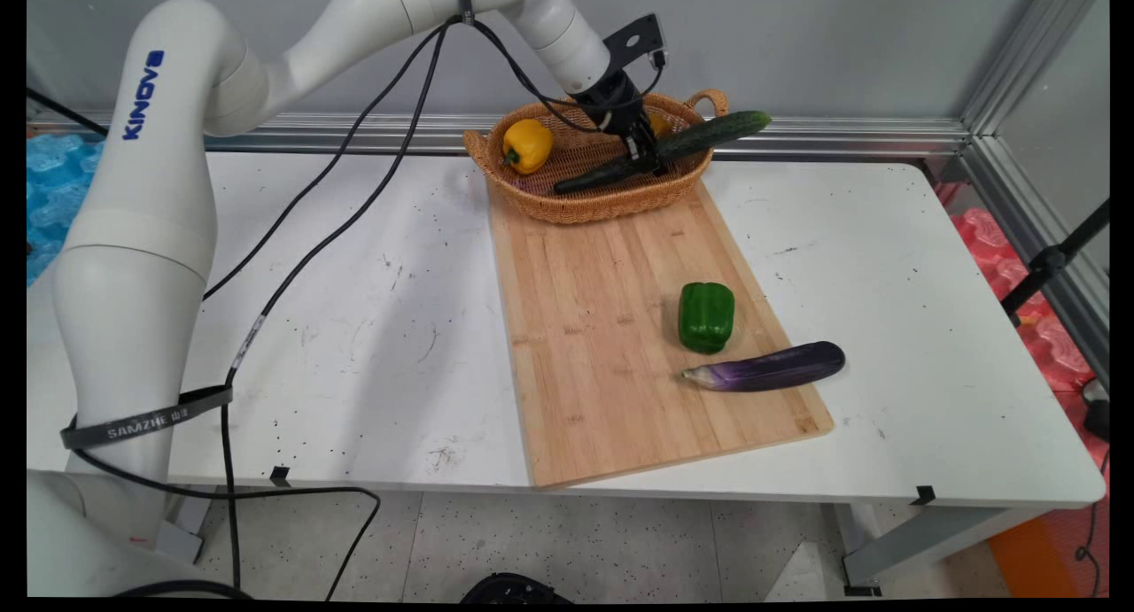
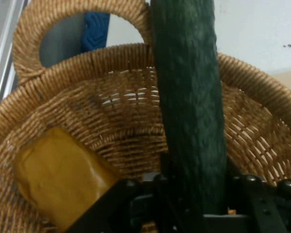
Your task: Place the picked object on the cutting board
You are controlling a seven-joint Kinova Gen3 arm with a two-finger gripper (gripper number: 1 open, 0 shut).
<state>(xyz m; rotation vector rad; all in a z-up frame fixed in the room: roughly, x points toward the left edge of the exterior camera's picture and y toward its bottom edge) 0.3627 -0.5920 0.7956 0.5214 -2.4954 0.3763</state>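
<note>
I'm gripping the cucumber (image 1: 673,144) in my gripper (image 1: 645,156) across the basket (image 1: 602,206) at the board's (image 1: 620,346) far edge, green pepper (image 1: 706,316) and eggplant (image 1: 769,368) waiting near its right edge.

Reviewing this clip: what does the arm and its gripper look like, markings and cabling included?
A white arm of rounded tubular links, lettered KINOVA in blue near the shoulder. Black cables hang from it, and a grey strap printed SAMZHE wraps the lower link. The gripper is black, with a black bracket above the wrist.
</note>
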